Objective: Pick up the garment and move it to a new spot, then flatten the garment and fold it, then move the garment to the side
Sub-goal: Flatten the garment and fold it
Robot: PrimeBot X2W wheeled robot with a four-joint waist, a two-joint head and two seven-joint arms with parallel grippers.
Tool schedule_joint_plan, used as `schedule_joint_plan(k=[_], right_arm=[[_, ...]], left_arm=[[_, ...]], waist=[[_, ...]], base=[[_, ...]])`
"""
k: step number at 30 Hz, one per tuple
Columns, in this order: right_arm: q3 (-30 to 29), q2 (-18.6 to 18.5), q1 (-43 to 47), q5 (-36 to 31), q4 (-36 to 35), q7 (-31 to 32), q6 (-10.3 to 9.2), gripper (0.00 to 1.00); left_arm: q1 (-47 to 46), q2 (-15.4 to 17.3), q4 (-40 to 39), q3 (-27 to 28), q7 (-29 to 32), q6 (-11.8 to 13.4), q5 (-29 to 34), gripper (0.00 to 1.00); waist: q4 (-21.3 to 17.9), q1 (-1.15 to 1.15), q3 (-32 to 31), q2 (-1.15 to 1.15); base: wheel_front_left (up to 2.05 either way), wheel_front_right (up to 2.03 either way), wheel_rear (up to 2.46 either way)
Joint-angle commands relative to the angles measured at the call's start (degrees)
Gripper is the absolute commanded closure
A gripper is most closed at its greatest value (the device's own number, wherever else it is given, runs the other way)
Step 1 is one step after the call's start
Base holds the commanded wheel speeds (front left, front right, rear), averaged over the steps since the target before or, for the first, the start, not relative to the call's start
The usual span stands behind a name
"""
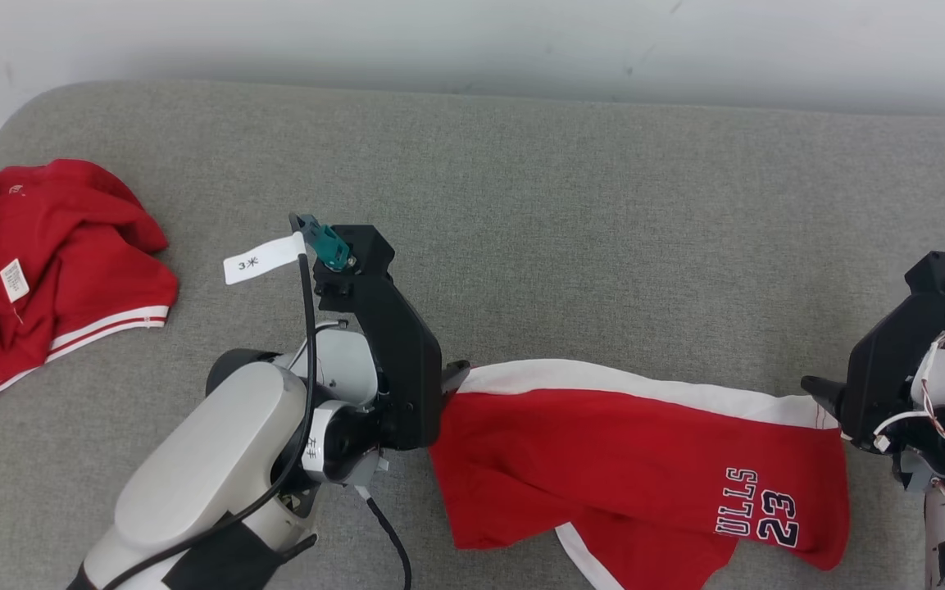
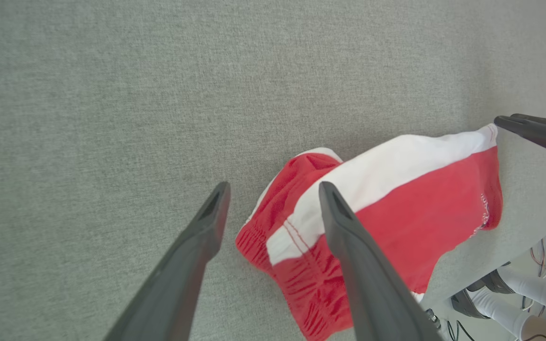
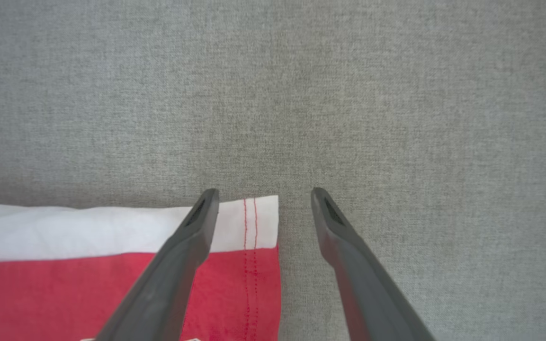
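Both spread wide, empty: left gripper point(image 2: 275, 189) at waistband point(image 2: 301, 284) end, right gripper point(image 3: 264, 194) at hem point(image 3: 254, 227) end; garment point(image 1: 636, 459) lies long axis left–right on surface point(image 1: 521, 164).

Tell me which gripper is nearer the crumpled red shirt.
Left. The left gripper sits at the shorts' waistband, right of the shirt; the right gripper sits farther right, at their hem.

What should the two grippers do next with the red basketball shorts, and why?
Probably close both on the basketball shorts. The open left gripper straddles the bunched waistband, the open right gripper straddles the hem corner, and the cloth lies rumpled, so it likely needs pulling flat.
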Motion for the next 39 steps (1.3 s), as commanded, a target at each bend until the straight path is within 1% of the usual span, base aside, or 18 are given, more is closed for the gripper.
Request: schedule_joint_plan(k=[1, 5, 8, 10, 12, 14, 16, 18, 20, 22, 23, 25, 27, 28, 29, 30, 34, 39], right_arm=[[0.1, -0.2, 0.4, 0.2, 0.1, -0.4, -0.02, 0.0], [0.0, -0.2, 1.6, 0.3, -0.3, -1.3, -0.02, 0.0], [-0.6, -0.2, 2.2, -0.5, -0.7, -1.5, -0.02, 0.0], [-0.8, -0.2, 2.5, -0.8, -0.8, -1.4, -0.02, 0.0], [-0.6, -0.2, 2.7, -0.7, -0.9, -1.4, -0.02, 0.0], [-0.3, -0.2, 2.8, -0.2, -0.8, -1.5, -0.02, 0.0], [0.1, -0.2, 2.8, 0.2, -0.6, -1.6, -0.02, 0.0], [0.4, -0.2, 2.8, 0.6, -0.6, -1.8, -0.02, 0.0], [0.3, -0.2, 2.9, 0.6, -0.6, -1.9, -0.02, 0.0], [0.0, -0.2, 3.0, 0.5, -0.7, -2.0, -0.02, 0.0], [-0.2, -0.2, 3.0, 0.5, -0.8, -2.0, -0.02, 0.0], [-0.4, -0.2, 2.9, 0.4, -0.9, -2.1, -0.02, 0.0], [-0.6, -0.2, 3.2, 0.1, -1.0, -2.1, -0.02, 0.0], [-0.6, -0.2, 3.2, 0.2, -1.0, -2.2, -0.02, 0.0], [-0.6, -0.2, 3.3, 0.2, -0.9, -2.3, -0.02, 0.0], [-0.6, -0.2, 3.4, 0.3, -0.9, -2.3, -0.02, 0.0], [0.4, -0.2, 3.7, 0.4, -1.1, -2.6, -0.02, 0.0], [3.5, -0.2, 5.1, 1.9, -3.7, -7.8, -0.02, 0.0]], left_arm=[[0.5, 0.2, 0.1, 0.0, -0.1, -0.1, -0.8, 0.05], [1.3, 0.0, -1.0, 0.7, -0.5, -0.3, -1.6, 0.12], [1.1, 0.6, -1.9, 1.1, -0.3, 0.0, -1.8, 0.11], [1.5, 0.7, -2.2, 1.1, 0.5, 0.2, -2.3, 0.13], [2.6, 0.9, -1.8, 1.0, 1.4, 0.7, -3.0, 0.15], [3.2, 1.0, -1.0, 1.0, 1.9, 1.3, -3.2, 0.15], [3.6, 1.1, -0.1, 1.0, 2.0, 1.9, -3.2, 0.17], [4.0, 0.9, 0.3, 1.0, 2.0, 2.0, -3.5, 0.22], [4.3, 0.6, 0.3, 0.9, 2.0, 1.5, -4.0, 0.29], [4.7, 0.3, -0.1, 0.7, 2.2, 1.1, -4.6, 0.42], [5.0, 0.2, -0.2, 0.7, 2.4, 1.0, -5.0, 0.5], [5.1, 0.2, -0.3, 0.6, 2.4, 1.0, -4.9, 0.51], [5.1, 0.5, 0.1, 0.5, 2.2, 1.0, -4.8, 0.59], [5.2, 0.6, 0.3, 0.4, 2.1, 1.0, -4.7, 0.7], [5.2, 0.6, 0.4, 0.4, 2.0, 1.0, -4.6, 0.78], [5.2, 0.6, 0.5, 0.4, 1.9, 0.8, -4.7, 1.0], [4.9, 0.4, 0.6, 0.6, 1.4, 0.1, -5.0, 1.0], [5.0, 0.0, 1.0, 0.4, 0.8, -0.1, -5.0, 1.0]], waist=[[0.1, -0.01, 0.1, -0.01], [0.2, -0.01, -0.3, -0.01], [0.5, -0.01, -0.9, -0.01], [0.5, -0.01, -1.2, -0.01], [0.4, -0.01, -1.4, -0.01], [0.2, -0.01, -1.4, -0.01], [-0.1, -0.01, -1.3, -0.01], [-0.2, -0.01, -1.2, -0.01], [-0.2, -0.01, -1.0, -0.01], [-0.2, -0.01, -0.8, -0.01], [-0.2, -0.01, -0.8, -0.01], [-0.1, -0.01, -0.8, -0.01], [-0.1, -0.01, -0.7, -0.01], [-0.2, -0.01, -0.6, -0.01], [-0.2, -0.01, -0.6, -0.01], [-0.2, -0.01, -0.5, -0.01], [-0.3, -0.01, -0.3, -0.01], [-0.2, -0.01, -0.3, -0.01]], base=[[0.0, 0.0, 0.0], [0.0, 0.0, 0.0], [0.0, 0.0, 0.0], [0.0, 0.0, 0.0], [0.0, 0.0, 0.0], [0.0, 0.0, 0.0], [0.0, 0.0, 0.0], [0.0, 0.0, 0.0], [0.0, 0.0, 0.0], [0.0, 0.0, 0.0], [0.0, 0.0, 0.0], [0.0, 0.0, 0.0], [0.0, 0.0, 0.0], [0.0, 0.0, 0.0], [0.0, 0.0, 0.0], [0.0, 0.0, 0.0], [0.0, 0.0, 0.0], [0.0, 0.0, 0.0]])
